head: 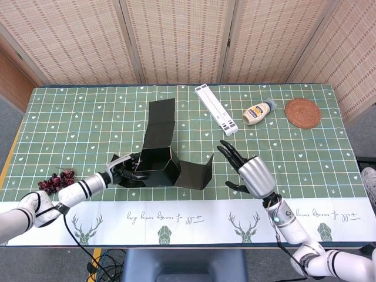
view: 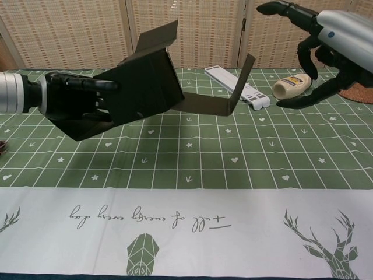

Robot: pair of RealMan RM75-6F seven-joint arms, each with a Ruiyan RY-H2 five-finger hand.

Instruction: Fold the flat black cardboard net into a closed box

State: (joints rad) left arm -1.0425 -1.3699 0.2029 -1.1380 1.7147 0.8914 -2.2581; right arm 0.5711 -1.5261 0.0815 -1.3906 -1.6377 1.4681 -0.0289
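Holding the cardboard net (view: 145, 79) aloft in left hand (view: 73, 102); right hand (view: 326, 44) spread, empty; unsupported flaps risking springing open.

Both views bright and evenly lit, diffuse light from above, no hard shadows; only a soft faint shadow on the tablecloth (view: 245, 157) in the chest view. No glare apart from a mild sheen on the silver back of the right hand (view: 344, 29). Black cardboard net (view: 145, 87) reads near-solid dark, folds hard to separate. Head view sharp throughout. Chest view: slight softness on near hands, mild wide-angle stretch at frame edges.
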